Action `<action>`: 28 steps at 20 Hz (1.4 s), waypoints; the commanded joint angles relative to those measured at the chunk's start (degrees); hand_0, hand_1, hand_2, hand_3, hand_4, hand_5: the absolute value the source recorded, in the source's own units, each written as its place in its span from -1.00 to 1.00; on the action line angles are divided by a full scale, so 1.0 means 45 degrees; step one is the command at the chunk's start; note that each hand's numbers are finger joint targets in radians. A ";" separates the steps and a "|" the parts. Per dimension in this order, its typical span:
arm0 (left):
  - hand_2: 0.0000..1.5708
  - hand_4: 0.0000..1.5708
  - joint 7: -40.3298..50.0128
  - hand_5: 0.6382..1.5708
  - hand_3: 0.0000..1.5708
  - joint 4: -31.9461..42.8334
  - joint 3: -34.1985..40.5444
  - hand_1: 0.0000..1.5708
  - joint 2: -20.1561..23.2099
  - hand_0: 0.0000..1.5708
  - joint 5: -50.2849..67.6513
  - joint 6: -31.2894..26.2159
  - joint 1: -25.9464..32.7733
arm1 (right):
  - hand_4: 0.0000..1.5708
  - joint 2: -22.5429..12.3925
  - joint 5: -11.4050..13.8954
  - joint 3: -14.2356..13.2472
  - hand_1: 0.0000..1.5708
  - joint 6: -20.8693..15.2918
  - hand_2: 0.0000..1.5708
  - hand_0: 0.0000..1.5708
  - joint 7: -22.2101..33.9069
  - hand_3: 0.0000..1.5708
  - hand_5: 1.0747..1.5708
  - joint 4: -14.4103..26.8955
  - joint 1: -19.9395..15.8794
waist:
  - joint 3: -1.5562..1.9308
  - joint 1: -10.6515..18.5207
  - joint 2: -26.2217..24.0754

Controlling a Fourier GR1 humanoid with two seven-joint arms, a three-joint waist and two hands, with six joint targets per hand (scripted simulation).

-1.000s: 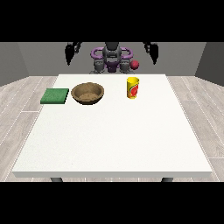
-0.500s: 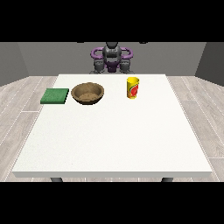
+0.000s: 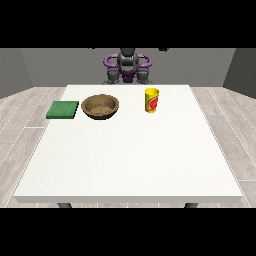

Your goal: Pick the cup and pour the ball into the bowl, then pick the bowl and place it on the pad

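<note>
Cup, bowl and pad lined up along the table's far side

Front view: yellow cup (image 3: 152,100) stands upright right of the brown bowl (image 3: 100,106); green pad (image 3: 63,109) lies at the white table (image 3: 130,165)'s left edge; wide bare tabletop nearer the camera; neither hand is visible

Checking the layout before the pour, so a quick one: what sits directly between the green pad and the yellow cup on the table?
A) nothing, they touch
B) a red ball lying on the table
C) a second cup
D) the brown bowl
D: the brown bowl stands on the white table between the green pad at the view's left and the yellow cup at the view's right, apart from both.
</note>
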 commanded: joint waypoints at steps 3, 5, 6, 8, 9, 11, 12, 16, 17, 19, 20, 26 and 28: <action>-1.00 -0.27 -0.3448 0.93 -1.00 0.1328 -0.0256 -1.00 -0.0069 -1.00 -0.0314 0.0222 -0.0808 | -0.07 0.0159 0.0013 -0.0312 -1.00 0.0156 -1.00 -1.00 -0.1920 -0.71 0.92 0.0717 -0.1524 | -0.0001 -0.0054 0.3156; -1.00 -0.30 -0.4283 0.88 -1.00 0.1725 0.0766 -1.00 0.0507 -1.00 -0.0242 -0.0371 -0.1265 | -0.10 0.0403 0.0078 -0.0243 -1.00 0.0385 -1.00 -1.00 -0.3233 -1.00 0.88 0.1206 -0.1269 | 0.0002 0.0023 0.4267; -1.00 -0.27 -0.5232 0.89 -1.00 0.2195 0.0541 -1.00 0.0147 -1.00 -0.0413 -0.0249 -0.0957 | -0.11 -0.0023 -0.0732 -0.0868 -1.00 0.0889 -1.00 -1.00 -0.3140 -1.00 0.90 0.1241 -0.1536 | 0.0002 -0.0204 0.4345; -1.00 -0.30 -0.5937 0.82 -1.00 0.2992 0.1065 -1.00 0.0607 -1.00 -0.0294 -0.0616 -0.1309 | -0.12 -0.0064 -0.0578 -0.0967 -1.00 0.0861 -1.00 -1.00 -0.3536 -1.00 0.89 0.1440 -0.1849 | -0.0001 -0.0253 0.4961; -1.00 -0.29 -0.6395 0.84 -1.00 0.3381 0.1176 -1.00 0.0532 -1.00 -0.0135 -0.0694 -0.1011 | -0.12 -0.0516 -0.1421 -0.1634 -1.00 0.1414 -1.00 -1.00 -0.3494 -1.00 0.91 0.1517 -0.1979 | 0.0000 -0.0393 0.5036; -1.00 -0.39 -0.7380 0.81 -1.00 0.4494 0.1401 -1.00 0.0325 -1.00 -0.0334 -0.0436 -0.1586 | -0.13 -0.0030 -0.0515 -0.0792 -1.00 0.1355 -1.00 -1.00 -0.4432 -1.00 0.91 0.1690 -0.1513 | -0.0001 -0.0710 0.5419; -1.00 -0.48 -0.7393 0.81 -1.00 0.4548 0.1457 -1.00 0.0653 -1.00 -0.0195 -0.0865 -0.1405 | -0.14 -0.0347 -0.0922 -0.1619 -1.00 0.1302 -1.00 -1.00 -0.4455 -1.00 0.90 0.2352 -0.2078 | 0.0001 -0.0201 0.5519; -1.00 -0.76 -0.8745 0.79 -1.00 0.6876 0.2342 -1.00 0.0914 -1.00 0.0171 -0.1230 -0.2268 | -0.14 -0.1051 -0.1697 -0.2048 -1.00 0.2270 -1.00 -1.00 -0.4371 -1.00 0.95 0.2318 -0.2172 | -0.0002 -0.0901 0.5758; -1.00 -0.95 -0.8575 0.76 -1.00 0.6712 0.1748 -1.00 0.0824 -1.00 0.0160 -0.1795 -0.1443 | -0.15 -0.1201 -0.1821 -0.2793 -1.00 0.1873 -1.00 -1.00 -0.4335 -1.00 0.96 0.3194 -0.2519 | 0.0001 -0.0110 0.5025; -1.00 -1.00 -0.9062 0.72 -1.00 0.7968 0.2108 -1.00 0.0783 -1.00 0.0273 -0.1834 -0.1550 | -0.16 -0.1225 -0.1760 -0.2348 -1.00 0.2597 -1.00 -1.00 -0.4602 -1.00 0.95 0.3109 -0.1629 | 0.0000 -0.0611 0.4786; -1.00 -1.00 -0.8936 0.72 -1.00 0.8007 0.2295 -1.00 0.0864 -1.00 0.0099 -0.1454 -0.1852 | -0.15 -0.1378 -0.2050 -0.2639 -1.00 0.3175 -1.00 -1.00 -0.5215 -1.00 0.96 0.3501 -0.1235 | 0.0003 -0.0849 0.4571; -1.00 -0.74 -1.0915 0.70 -1.00 1.1242 0.2995 -1.00 0.1136 -1.00 0.0322 -0.2158 -0.3115 | -0.15 -0.1348 -0.1658 -0.2496 -1.00 0.2861 -1.00 -1.00 -0.5028 -1.00 0.96 0.3921 -0.1786 | -0.0003 -0.0812 0.4657; -1.00 -0.76 -1.1222 0.68 -1.00 1.1482 0.2690 -1.00 0.0780 -1.00 0.0002 -0.1839 -0.2430 | -0.15 -0.1432 -0.1814 -0.2701 -1.00 0.3463 -1.00 -1.00 -0.5540 -1.00 0.97 0.4447 -0.1036 | 0.0000 -0.0796 0.4119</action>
